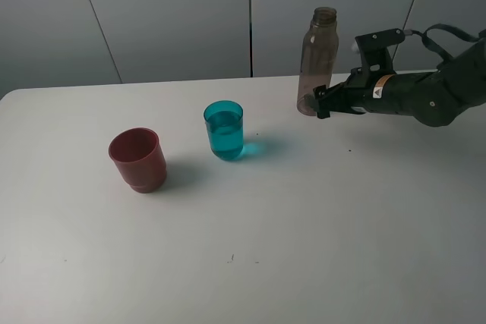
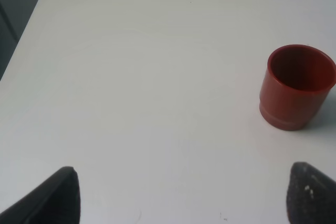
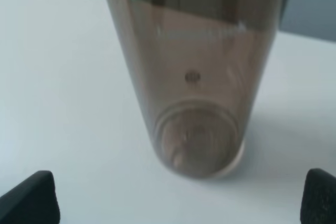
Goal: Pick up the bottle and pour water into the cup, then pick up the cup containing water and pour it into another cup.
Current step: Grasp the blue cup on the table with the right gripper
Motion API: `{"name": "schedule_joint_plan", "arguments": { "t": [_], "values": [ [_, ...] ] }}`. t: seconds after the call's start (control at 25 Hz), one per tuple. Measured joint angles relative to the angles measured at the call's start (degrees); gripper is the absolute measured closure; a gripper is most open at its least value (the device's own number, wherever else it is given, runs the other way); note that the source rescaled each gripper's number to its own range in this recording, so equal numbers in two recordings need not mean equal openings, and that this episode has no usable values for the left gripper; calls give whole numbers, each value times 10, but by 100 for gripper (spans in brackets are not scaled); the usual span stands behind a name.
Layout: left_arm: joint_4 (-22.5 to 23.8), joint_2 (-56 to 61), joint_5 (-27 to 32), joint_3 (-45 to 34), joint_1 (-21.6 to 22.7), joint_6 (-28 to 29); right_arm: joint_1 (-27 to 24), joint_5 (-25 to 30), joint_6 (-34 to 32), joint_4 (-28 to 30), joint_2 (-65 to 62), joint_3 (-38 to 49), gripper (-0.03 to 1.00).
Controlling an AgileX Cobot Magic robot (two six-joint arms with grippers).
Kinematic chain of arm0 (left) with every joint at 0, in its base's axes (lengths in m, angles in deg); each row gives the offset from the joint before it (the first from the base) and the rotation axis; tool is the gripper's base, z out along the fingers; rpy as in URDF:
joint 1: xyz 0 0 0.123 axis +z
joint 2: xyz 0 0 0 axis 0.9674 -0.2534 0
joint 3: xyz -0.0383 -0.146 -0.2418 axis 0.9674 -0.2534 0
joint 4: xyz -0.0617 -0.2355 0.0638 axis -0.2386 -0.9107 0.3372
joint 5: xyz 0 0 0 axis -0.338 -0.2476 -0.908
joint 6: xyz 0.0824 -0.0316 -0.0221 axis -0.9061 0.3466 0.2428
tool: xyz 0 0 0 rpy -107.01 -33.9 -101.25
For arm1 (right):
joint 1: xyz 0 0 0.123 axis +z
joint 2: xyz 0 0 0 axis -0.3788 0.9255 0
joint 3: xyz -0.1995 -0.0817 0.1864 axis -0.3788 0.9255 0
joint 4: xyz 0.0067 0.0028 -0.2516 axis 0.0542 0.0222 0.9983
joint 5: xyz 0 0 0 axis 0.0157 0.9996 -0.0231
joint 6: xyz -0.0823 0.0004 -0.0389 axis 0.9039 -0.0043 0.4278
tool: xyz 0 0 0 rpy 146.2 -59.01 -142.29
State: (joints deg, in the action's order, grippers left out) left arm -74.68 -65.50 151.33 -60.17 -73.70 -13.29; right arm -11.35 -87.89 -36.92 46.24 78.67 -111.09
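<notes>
Right gripper [image 1: 321,102]: fingers spread wide, clear of the bottle [image 1: 317,55] just beyond them. The bottle stands on the table [image 1: 342,225] in the upper right of the exterior view, long axis vertical, open neck upward. Left gripper [image 2: 178,199]: fingers also spread.

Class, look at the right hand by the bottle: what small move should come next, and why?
Probably back the right hand away from the bottle: it stands upright, the hand is open, and the blue cup already holds water while the red cup looks empty.
</notes>
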Motion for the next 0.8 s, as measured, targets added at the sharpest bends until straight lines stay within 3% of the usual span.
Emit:
{"name": "schedule_joint_plan", "arguments": {
  "t": [0.24, 0.36, 0.48, 0.6, 0.8],
  "values": [
    [0, 0, 0, 0, 0, 0, 0, 11, 1, 81, -42, 74, -2],
    [0, 0, 0, 0, 0, 0, 0, -48, 1, 166, -43, 102, -2],
    [0, 0, 0, 0, 0, 0, 0, -146, 1, 238, -29, 112, -2],
    [0, 0, 0, 0, 0, 0, 0, -188, 1, 250, -6, 115, -2],
    [0, 0, 0, 0, 0, 0, 4, -197, 15, 254, 38, 114, -2]
  ]
}}
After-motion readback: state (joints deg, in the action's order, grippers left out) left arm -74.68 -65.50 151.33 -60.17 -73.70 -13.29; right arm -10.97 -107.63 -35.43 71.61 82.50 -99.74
